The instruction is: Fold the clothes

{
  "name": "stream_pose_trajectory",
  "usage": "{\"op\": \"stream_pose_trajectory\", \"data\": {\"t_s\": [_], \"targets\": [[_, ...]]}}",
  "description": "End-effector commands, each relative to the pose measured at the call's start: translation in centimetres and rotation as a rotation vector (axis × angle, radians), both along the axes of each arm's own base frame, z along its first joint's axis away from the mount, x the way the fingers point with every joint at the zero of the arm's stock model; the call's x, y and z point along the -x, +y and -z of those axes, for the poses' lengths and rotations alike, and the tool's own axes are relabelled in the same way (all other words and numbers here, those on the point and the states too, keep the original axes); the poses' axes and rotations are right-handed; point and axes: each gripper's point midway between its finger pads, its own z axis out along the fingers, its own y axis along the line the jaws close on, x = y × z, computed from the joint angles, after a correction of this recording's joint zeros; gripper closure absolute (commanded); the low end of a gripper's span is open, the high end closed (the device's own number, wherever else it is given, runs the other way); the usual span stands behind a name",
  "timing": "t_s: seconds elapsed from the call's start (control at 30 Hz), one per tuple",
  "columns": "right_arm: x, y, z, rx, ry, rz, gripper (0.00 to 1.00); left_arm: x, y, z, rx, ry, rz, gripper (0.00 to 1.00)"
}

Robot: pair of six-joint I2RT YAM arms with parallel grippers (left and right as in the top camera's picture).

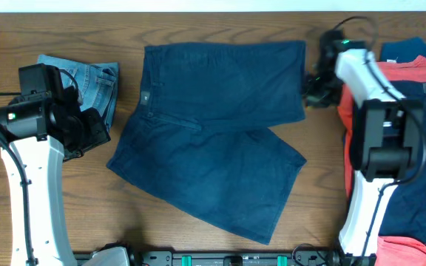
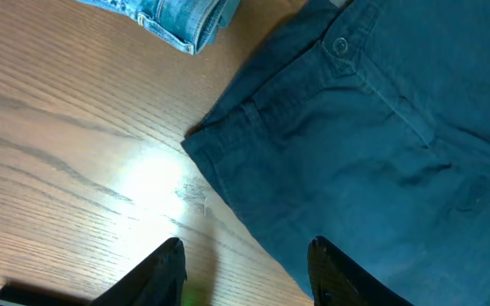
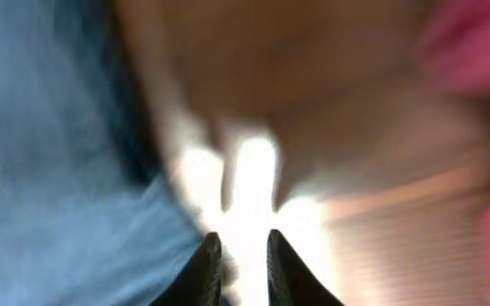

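Note:
Dark navy shorts point(image 1: 205, 140) lie spread flat on the wooden table, waistband to the left and legs to the right. My left gripper point(image 1: 87, 129) hovers just left of the waistband's lower corner. In the left wrist view it point(image 2: 245, 255) is open, with bare wood between the fingers and the shorts point(image 2: 381, 127) beside the right finger. My right gripper point(image 1: 313, 87) is at the right edge of the upper leg. The right wrist view is blurred: the fingers point(image 3: 243, 255) stand a narrow gap apart over glaring table, with blue cloth point(image 3: 49, 170) against the left finger.
Folded light blue jeans point(image 1: 87, 77) lie at the far left, also in the left wrist view point(image 2: 168, 17). A pile of red and navy clothes point(image 1: 420, 74) lies along the right edge, showing red in the right wrist view point(image 3: 475, 51).

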Motion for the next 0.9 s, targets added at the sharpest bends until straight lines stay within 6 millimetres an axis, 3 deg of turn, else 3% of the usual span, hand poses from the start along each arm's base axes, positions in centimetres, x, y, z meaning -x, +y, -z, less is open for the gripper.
{"op": "stream_pose_trajectory", "data": {"t_s": [0.0, 0.1, 0.17, 0.23, 0.33, 0.47, 0.57, 0.7, 0.87], "targets": [[-3.1, -2.1, -3.2, -0.021, -0.120, -0.004, 0.73, -0.4, 0.0, -0.7, 0.002, -0.030, 0.006, 0.51], [-3.8, 0.3, -6.0, -0.173, -0.186, -0.097, 0.58, -0.7, 0.0, -0.8, 0.004, -0.041, 0.007, 0.46], [-3.1, 3.1, -7.7, -0.304, -0.199, -0.169, 0.55, -0.8, -0.1, -0.8, 0.005, -0.045, 0.008, 0.45], [-1.9, 5.1, -8.2, -0.367, -0.161, -0.191, 0.59, -0.9, 0.0, -0.8, 0.004, -0.048, 0.008, 0.44], [0.7, 7.3, -7.2, -0.357, -0.054, -0.229, 0.60, -0.9, 0.0, -0.8, 0.004, -0.048, 0.008, 0.44], [3.6, 11.0, -4.9, -0.341, 0.042, -0.316, 0.42, -0.9, 0.0, -0.8, 0.004, -0.049, 0.008, 0.44], [5.2, 14.0, -3.1, -0.332, 0.063, -0.416, 0.38, -0.9, 0.0, -0.8, 0.004, -0.048, 0.008, 0.44], [5.9, 15.5, 0.3, -0.174, 0.047, -0.498, 0.43, -0.9, 0.0, -0.8, 0.004, -0.048, 0.008, 0.44], [6.1, 12.8, 3.7, 0.153, 0.023, -0.455, 0.81, -0.9, 0.0, -0.8, 0.005, -0.047, 0.008, 0.44]]}}
